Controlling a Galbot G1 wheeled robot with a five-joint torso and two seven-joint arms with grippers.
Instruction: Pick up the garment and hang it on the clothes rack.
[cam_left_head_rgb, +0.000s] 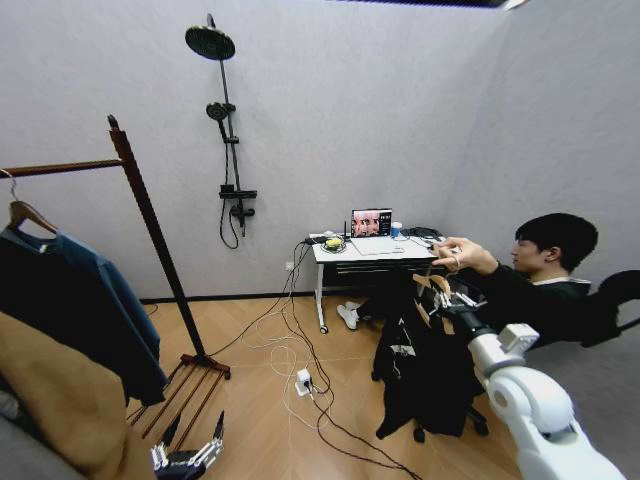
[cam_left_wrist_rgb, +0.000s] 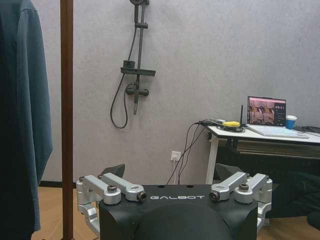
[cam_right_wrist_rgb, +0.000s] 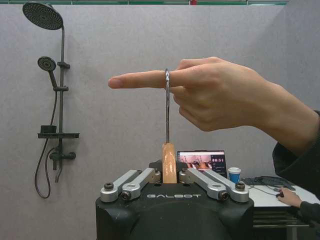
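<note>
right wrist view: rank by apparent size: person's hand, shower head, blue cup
1. person's hand, though it sits nearest the camera, which inflates it
2. shower head
3. blue cup

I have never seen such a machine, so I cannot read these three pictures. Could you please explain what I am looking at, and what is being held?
This is a wheeled robot with two arms. The wide picture comes from a camera on its head; the other two come from cameras on its wrists, each looking over that arm's own hand.

In the head view, the right hand reaches toward a seated person. That person's hand carries the metal hook of a wooden hanger on one finger. The right hand has closed on the hanger's neck. A black garment hangs from it.

The left hand waits low, open and empty.

On the left stands the clothes rack, with a blue jacket already on its rail. Behind are a white desk with a laptop, and a wall shower.
</note>
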